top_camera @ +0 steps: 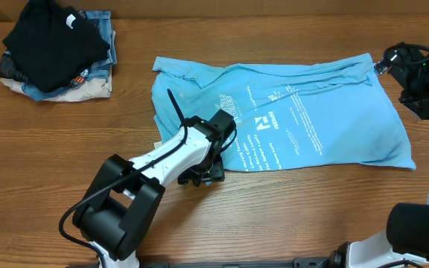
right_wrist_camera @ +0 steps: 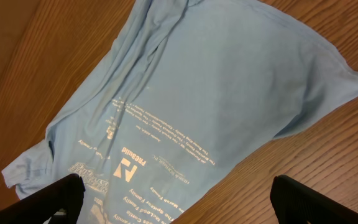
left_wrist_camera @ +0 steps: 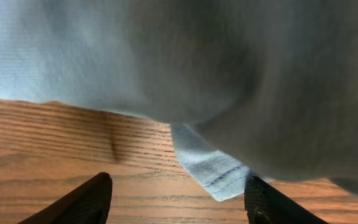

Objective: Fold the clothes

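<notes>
The left gripper [left_wrist_camera: 178, 198] sits at the near hem of the T-shirt [top_camera: 311, 112], jaws parted (nothing pinched yet), likely to grab it; the right gripper [right_wrist_camera: 176, 202] hovers far right, released.

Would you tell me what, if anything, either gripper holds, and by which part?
Nothing is held; the left gripper and right gripper are open near the T-shirt.

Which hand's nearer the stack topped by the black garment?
Left. The left hand is at the T-shirt's front edge, toward the stack; the right hand is past the shirt's opposite end.
</notes>
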You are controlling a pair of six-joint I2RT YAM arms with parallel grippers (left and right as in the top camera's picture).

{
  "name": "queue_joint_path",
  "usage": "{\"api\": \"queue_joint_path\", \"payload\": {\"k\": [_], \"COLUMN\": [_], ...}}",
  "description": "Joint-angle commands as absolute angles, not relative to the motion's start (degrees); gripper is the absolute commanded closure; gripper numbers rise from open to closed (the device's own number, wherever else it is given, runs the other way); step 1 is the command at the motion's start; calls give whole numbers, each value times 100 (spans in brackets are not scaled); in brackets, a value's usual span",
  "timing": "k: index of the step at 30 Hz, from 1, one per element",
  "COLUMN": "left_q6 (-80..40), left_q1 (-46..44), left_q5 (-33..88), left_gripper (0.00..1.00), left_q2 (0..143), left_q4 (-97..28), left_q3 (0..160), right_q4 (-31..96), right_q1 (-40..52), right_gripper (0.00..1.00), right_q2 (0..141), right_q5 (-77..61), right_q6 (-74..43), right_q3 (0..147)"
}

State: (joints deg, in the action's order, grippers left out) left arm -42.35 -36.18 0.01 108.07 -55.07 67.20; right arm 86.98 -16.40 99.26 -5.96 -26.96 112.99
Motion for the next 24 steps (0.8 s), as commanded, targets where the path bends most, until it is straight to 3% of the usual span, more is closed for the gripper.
{"api": "queue_joint_path", "payload": {"k": [1, 6, 18, 21, 24], "left_q6": [-4372, -4379, -4372, -4370, -4370], "left_q1": [-3625, -3590, -3505, -3479, -3479], "left_q5": [-21, -16, 113, 156, 161], "left_gripper": [29, 30, 51, 65, 86], "left_q2": [10860, 10864, 11069, 11131, 11144], "left_q4": [-5428, -5332, -5304, -5304, -5306], "left_q3": [6683, 6683, 6678, 6678, 6678], "right_q4": [8663, 8665, 8689, 8694, 8685], "right_q1": [-1614, -1614, -1614, -1614, -1614], "right_gripper": [0, 0, 0, 0, 0], "right_q2": [9848, 9848, 9848, 9848, 9848], "right_q5": [-495, -495, -342, -296, -213], "right_q6": [-2652, -2650, -2652, -2657, -2663], "right_q3": [11408, 11408, 11397, 11391, 11362]}}
